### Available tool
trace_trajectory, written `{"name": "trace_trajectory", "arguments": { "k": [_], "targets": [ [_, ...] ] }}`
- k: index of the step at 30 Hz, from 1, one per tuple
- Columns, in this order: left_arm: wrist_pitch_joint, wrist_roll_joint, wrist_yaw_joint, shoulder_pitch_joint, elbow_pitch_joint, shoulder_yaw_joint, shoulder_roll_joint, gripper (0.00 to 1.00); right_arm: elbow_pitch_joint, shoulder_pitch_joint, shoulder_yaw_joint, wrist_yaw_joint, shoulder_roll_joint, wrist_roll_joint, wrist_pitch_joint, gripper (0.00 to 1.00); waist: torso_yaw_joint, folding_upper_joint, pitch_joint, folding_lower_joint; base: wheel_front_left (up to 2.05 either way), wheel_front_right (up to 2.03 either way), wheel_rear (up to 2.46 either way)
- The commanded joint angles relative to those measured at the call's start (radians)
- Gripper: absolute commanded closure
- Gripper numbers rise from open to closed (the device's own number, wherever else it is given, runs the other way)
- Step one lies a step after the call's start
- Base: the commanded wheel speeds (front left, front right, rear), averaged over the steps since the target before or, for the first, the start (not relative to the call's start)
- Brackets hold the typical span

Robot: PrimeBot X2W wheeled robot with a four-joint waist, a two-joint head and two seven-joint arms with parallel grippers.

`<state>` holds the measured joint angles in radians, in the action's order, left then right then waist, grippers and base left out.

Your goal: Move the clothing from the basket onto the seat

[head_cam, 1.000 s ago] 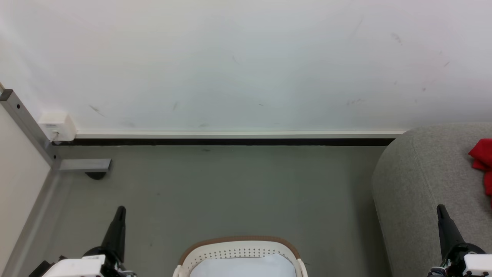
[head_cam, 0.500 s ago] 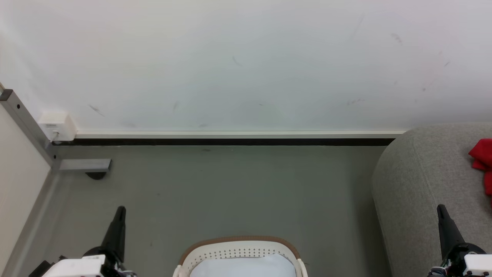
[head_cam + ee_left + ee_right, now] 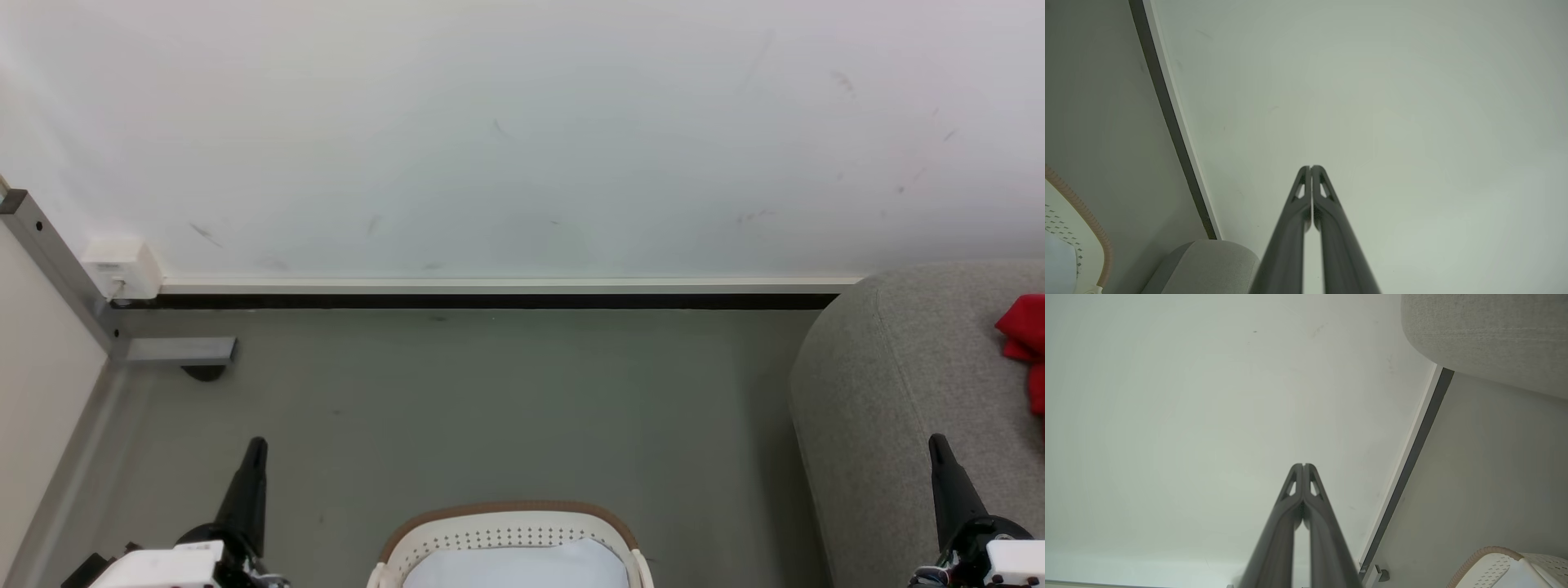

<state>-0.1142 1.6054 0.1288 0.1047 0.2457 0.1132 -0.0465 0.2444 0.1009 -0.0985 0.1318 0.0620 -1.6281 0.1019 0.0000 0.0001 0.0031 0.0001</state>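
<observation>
Clothing lies bunched on the seat; we cannot tell its long axis. Our left gripper and right gripper are closed, empty.

The basket sat on the grey floor at bottom centre. Red clothing lay on the seat at the right edge. The left gripper and right gripper pointed up, flanking the basket.
</observation>
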Motion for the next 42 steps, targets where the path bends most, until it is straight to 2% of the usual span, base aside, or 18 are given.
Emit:
{"name": "trace_trajectory", "arguments": {
  "k": [1, 42],
  "targets": [
    [-0.004, 0.014, 0.004, 0.008, 0.000, 0.002, -0.007, 1.00, -0.002, 0.010, -0.003, -0.002, 0.000, 0.004, 0.002, 1.00, 0.000, -0.0001, 0.000, -0.0001, 0.00, 0.00, 0.00],
    [-0.004, 0.014, 0.004, 0.008, 0.000, 0.002, -0.007, 1.00, -0.001, 0.011, -0.010, -0.002, -0.005, 0.010, 0.009, 1.00, 0.000, -0.0001, 0.000, -0.0001, 0.00, 0.00, 0.00]
  ]
}}
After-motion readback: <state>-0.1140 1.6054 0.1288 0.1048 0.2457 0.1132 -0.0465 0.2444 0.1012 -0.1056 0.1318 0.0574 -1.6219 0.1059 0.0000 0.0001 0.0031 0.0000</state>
